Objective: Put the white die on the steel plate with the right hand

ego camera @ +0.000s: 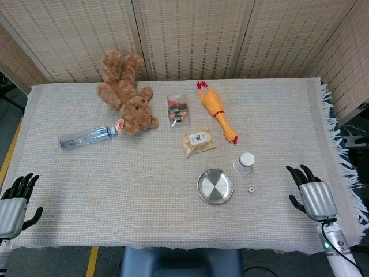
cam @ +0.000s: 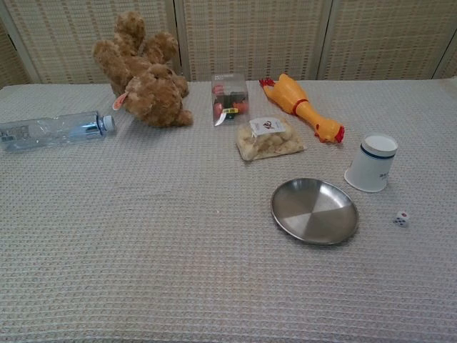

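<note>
Head view first. Right hand [ego camera: 311, 195] hovers over the near right edge of the table [ego camera: 288, 115], back upward, dark fingers spread and pointing away from the robot, holding nothing. Left hand [ego camera: 14, 202] hovers over the near left corner in a like pose, fingers apart and empty. White die [ego camera: 251, 189] lies on the cloth just beside the steel plate [ego camera: 215, 186], on its right, not touching it, well apart from the right hand. A white paper cup [ego camera: 244, 163], turned upside down, stands just behind the die. Further back lie a snack bag [ego camera: 199, 141], a clear packet [ego camera: 177, 109] with red and dark contents, a rubber chicken [ego camera: 217, 109], a teddy bear [ego camera: 124, 92] and a plastic bottle [ego camera: 85, 137] on its side. A woven grey cloth with a fringed right edge covers the table; rattan-patterned screens [ego camera: 190, 34] stand behind it.

Chest view: neither hand shows. The die [cam: 401, 219] lies to the right of the plate [cam: 314, 211], near its rim, with the cup [cam: 372, 163] behind both. The bear [cam: 143, 71], bottle [cam: 53, 128], packet [cam: 229, 98], snack bag [cam: 269, 137] and chicken [cam: 303, 107] lie along the far half, before the screens [cam: 250, 32].
</note>
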`<state>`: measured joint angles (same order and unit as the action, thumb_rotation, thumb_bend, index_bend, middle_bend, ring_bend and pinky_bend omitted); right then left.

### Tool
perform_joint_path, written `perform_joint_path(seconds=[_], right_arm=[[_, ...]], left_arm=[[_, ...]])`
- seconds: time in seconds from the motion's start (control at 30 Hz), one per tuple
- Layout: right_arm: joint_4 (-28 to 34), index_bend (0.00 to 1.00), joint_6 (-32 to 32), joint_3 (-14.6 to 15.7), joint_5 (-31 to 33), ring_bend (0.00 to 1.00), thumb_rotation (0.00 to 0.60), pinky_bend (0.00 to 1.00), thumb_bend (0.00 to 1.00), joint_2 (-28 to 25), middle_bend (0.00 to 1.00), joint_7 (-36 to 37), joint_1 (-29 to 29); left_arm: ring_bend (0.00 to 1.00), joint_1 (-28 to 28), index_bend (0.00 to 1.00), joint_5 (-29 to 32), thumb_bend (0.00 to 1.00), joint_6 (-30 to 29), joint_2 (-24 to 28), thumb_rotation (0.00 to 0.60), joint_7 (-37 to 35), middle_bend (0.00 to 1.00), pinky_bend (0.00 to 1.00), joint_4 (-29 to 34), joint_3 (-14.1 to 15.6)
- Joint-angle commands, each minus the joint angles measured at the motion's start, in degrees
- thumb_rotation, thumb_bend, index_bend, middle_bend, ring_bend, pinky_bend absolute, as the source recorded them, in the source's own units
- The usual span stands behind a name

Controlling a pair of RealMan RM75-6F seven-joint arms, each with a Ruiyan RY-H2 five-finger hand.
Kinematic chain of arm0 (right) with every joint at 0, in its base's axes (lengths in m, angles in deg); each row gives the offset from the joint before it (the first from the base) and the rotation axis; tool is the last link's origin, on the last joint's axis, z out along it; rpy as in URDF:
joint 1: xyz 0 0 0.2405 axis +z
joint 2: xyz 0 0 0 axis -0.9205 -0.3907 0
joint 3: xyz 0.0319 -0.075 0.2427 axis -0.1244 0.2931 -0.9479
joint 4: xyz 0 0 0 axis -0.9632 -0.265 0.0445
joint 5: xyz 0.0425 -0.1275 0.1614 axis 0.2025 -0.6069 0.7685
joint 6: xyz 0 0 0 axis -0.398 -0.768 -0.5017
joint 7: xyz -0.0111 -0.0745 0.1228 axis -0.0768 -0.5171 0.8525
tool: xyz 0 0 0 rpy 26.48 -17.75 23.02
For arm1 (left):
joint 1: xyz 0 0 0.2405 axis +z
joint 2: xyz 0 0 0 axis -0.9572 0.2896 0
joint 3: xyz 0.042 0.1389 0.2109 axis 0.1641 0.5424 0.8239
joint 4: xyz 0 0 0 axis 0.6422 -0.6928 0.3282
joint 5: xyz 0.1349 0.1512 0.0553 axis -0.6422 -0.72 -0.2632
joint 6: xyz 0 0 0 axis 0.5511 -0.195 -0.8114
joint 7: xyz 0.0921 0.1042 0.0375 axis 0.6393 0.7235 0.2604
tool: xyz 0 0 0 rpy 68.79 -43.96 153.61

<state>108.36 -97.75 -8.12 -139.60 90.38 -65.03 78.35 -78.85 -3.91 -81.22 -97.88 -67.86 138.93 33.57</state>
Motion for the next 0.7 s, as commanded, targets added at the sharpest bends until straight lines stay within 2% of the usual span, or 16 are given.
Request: perform_joint_path(seconds=[0.03, 0.23, 0.3, 0.47, 0.57, 0.7], right_arm=[[-0.77, 0.11, 0.75, -0.04, -0.41, 0.11, 0.6, 0.49, 0.18, 0.21, 0.21, 0.09, 0.28], [-0.76, 0.16, 3.62, 0.35, -0.45, 0.12, 0.6, 0.51, 0.18, -0.24, 0.22, 0.59, 1.02], [-1.8, 0.22, 3.36, 0.27, -1.87, 0.21, 0.6, 0.56, 0.18, 0.44, 0.31, 1.61, 1.42], [-7.7, 0.31, 0.77, 0.7, -6.92, 0.6, 0.6, 0.86, 0.18, 4.15, 0.72, 5.51, 1.93], [-10.33, 0.36, 0.99, 1.25, -8.79, 0.69, 0.6, 0.96, 0.18, 5.45, 0.82, 7.08, 2.62], [-12.89, 0.37, 4.78, 1.83, -10.28, 0.74, 0.6, 1.0, 0.18, 6.68, 0.87, 8.65, 5.18]], left_arm=[[0.02, -0.03, 0.0, 0.21, 0.35, 0.17, -0.09, 0.6, 0.18, 0.02, 0.21, -0.1, 0.0], [0.02, 0.12, 0.0, 0.65, 0.35, 0.17, 0.23, 0.6, -0.03, 0.02, 0.21, 0.63, -0.07], [0.02, 0.02, 0.0, 0.77, 0.35, 0.4, 0.25, 0.6, -0.16, 0.02, 0.21, 0.42, -0.12], [0.02, 0.32, 0.0, 0.59, 0.35, 0.19, 0.75, 0.6, -0.21, 0.02, 0.21, 0.84, 0.18], [0.02, 0.59, 0.0, 0.1, 0.35, -0.79, 0.97, 0.6, -0.09, 0.02, 0.21, 1.26, 0.07], [0.02, 0.72, 0.0, 0.09, 0.35, -1.21, 0.77, 0.6, 0.51, 0.02, 0.21, 1.61, -0.02]])
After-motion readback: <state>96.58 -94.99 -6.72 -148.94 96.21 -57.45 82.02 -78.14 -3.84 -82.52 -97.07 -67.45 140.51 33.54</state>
